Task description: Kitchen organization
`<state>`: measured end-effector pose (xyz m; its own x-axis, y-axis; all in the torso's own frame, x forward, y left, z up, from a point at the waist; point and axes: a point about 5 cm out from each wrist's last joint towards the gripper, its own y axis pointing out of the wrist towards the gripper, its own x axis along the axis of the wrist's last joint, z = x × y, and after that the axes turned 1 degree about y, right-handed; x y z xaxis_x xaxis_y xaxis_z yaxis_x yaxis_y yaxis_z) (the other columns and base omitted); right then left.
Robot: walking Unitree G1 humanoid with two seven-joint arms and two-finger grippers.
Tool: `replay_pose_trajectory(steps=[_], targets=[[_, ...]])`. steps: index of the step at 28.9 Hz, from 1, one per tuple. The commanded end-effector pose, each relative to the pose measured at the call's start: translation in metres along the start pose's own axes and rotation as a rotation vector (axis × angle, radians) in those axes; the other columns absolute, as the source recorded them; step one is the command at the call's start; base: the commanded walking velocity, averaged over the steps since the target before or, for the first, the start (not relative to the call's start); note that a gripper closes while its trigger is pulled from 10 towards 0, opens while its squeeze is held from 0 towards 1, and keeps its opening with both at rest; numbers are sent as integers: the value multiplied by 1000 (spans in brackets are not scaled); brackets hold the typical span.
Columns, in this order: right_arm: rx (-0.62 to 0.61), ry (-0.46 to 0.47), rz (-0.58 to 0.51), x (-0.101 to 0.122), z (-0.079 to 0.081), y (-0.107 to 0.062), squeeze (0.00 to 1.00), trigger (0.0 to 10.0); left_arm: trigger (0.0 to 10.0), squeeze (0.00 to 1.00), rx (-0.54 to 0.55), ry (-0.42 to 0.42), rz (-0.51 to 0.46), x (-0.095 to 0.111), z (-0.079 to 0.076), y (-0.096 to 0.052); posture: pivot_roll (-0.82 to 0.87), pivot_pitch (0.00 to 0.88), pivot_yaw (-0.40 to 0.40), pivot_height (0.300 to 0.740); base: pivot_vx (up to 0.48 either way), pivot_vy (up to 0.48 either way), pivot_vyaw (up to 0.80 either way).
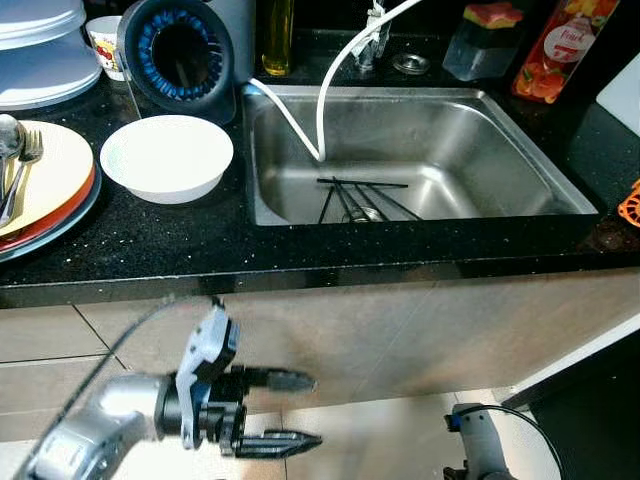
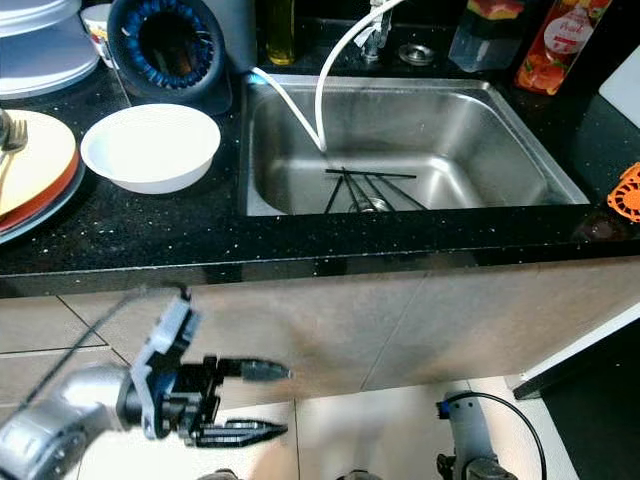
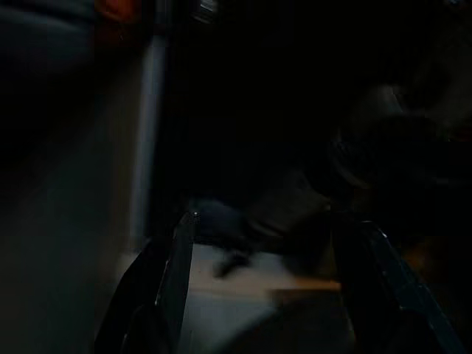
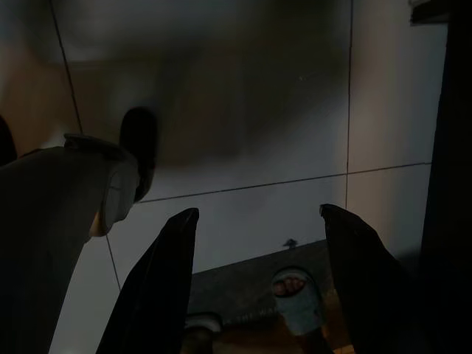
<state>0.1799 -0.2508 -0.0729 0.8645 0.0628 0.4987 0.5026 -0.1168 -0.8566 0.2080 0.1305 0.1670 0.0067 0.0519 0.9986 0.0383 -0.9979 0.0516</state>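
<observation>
My left gripper [image 1: 292, 411] hangs open below the counter's front edge, its two black fingers pointing right with nothing between them. In the dark left wrist view the fingers [image 3: 177, 280] stand apart. My right arm [image 1: 478, 440] hangs low by the floor. The right gripper [image 4: 258, 280] is open over floor tiles. On the black counter [image 1: 200, 245] sit a white bowl [image 1: 166, 157] and a stack of plates [image 1: 55, 190] carrying a spoon and fork [image 1: 15, 160]. The steel sink [image 1: 480, 150] holds thin black utensils [image 1: 360, 198].
A white hose [image 1: 330, 90] drops into the sink. Behind stand a round black-and-blue holder [image 1: 180, 55], a cup [image 1: 105, 45], an oil bottle [image 1: 277, 35], a sponge dispenser [image 1: 483, 40] and an orange bottle [image 1: 557, 50]. A person's sandalled foot [image 4: 295, 289] is on the floor.
</observation>
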Motion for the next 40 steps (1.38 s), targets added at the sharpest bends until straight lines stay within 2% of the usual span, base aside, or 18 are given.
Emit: replay_pose_trajectory(steps=[1, 2, 4, 6, 7, 10, 12, 15, 17, 18, 20, 22, 23, 26, 32, 33, 37, 40], targets=[[-3, 7, 29, -9, -1, -1, 0, 10000, 10000, 0, 96, 115, -36, 21, 11, 0, 134, 104, -65, 740, 0, 0, 0], [-3, 7, 29, -9, -1, -1, 0, 10000, 10000, 0, 96, 115, -36, 21, 11, 0, 134, 104, -65, 740, 0, 0, 0], [-1, 5, 31, -9, 1, -1, 0, 10000, 10000, 0, 172, 172, -90, 42, 23, 0, 138, 107, -63, 740, 0, 0, 0], [1, 4, 33, -10, 3, 0, 0, 10000, 10000, 0, 247, 260, -113, 63, 31, 0, 137, 109, -62, 740, 0, 0, 0], [2, 5, 36, -12, 4, 0, 0, 10000, 10000, 0, 315, 344, -133, 83, 38, 0, 136, 111, -59, 740, 0, 0, 0], [2, 5, 39, -13, 5, 0, 0, 10000, 10000, 0, 355, 382, -133, 95, 42, 1, 137, 112, -58, 740, 0, 0, 0], [0, 3, 42, -14, 5, -1, 0, 10000, 10000, 0, 398, 465, -77, 106, 48, -1, 137, 113, -57, 740, 0, 0, 0], [-3, -3, 49, -16, 5, -1, 0, 10000, 10000, 0, 406, 576, 48, 119, 53, -3, 140, 115, -57, 740, 0, 0, 0], [-5, -6, 52, -17, 5, -1, 0, 10000, 10000, 0, 375, 614, 133, 122, 53, -4, 139, 114, -59, 740, 0, 0, 0], [-5, -6, 52, -17, 5, -1, 0, 10000, 10000, 0, 375, 614, 133, 122, 53, -4, 139, 114, -59, 740, 0, 0, 0], [-7, -9, 54, -17, 4, -1, 0, 10000, 10000, 0, 336, 675, 259, 125, 53, -7, 139, 114, -59, 740, 0, 0, 0], [-8, -11, 53, -16, 4, -1, 0, 10000, 10000, 0, 288, 761, 546, 122, 60, -21, 143, 113, -57, 740, 0, 0, 0], [-9, -12, 51, -15, 4, -1, 0, 10000, 10000, 0, 266, 782, 656, 121, 62, -29, 143, 112, -57, 740, 0, 0, 0], [-10, -13, 49, -13, 4, -1, 0, 10000, 10000, 0, 254, 809, 831, 125, 69, -47, 141, 108, -56, 740, 0, 0, 0], [-12, -12, 49, -14, 3, -1, 0, 10000, 10000, 0, 300, 875, 961, 137, 80, -60, 138, 109, -56, 740, 0, 0, 0], [-14, -10, 52, -15, 3, -1, 0, 10000, 10000, 0, 316, 905, 1034, 144, 84, -66, 139, 109, -54, 740, 0, 0, 0], [-14, -10, 54, -16, 3, -1, 0, 10000, 10000, 0, 329, 920, 1060, 150, 87, -69, 136, 111, -51, 740, 0, 0, 0], [-13, -8, 60, -18, 4, -1, 0, 10000, 10000, 0, 370, 956, 1144, 156, 94, -79, 136, 114, -51, 740, 0, 0, 0]])
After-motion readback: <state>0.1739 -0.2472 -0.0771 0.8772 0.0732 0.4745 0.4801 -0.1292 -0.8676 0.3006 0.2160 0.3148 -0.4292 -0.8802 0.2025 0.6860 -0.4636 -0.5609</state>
